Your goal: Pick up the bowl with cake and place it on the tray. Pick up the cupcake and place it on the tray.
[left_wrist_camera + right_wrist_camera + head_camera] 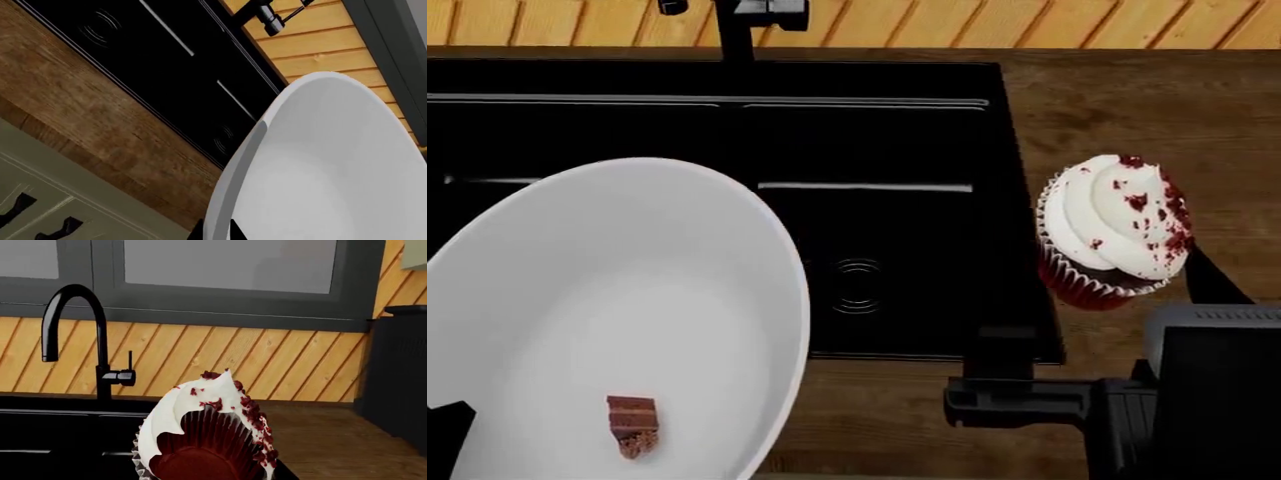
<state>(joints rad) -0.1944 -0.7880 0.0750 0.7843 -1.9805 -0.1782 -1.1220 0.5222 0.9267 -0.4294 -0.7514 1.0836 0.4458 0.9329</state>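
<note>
White bowl (601,320) is seen tilted in the lower left of the head view, raised over the black sink (881,150), its lower edge cut off by the frame. The cake (633,426) lies small on the inner wall near the bottom. In the left wrist view the bowl (333,165) fills the near side; only a dark sliver of the left gripper (213,231) is seen at its rim, so whether it is clamped or apart cannot be told.

The cupcake (1113,232) is seen tipped on its side above the wooden counter (1134,110), just right of the sink. The right gripper (1208,275) is seen just below it, clamped on it. In the right wrist view the cupcake (207,440) is cut off below, the faucet (73,340) standing behind it.
</note>
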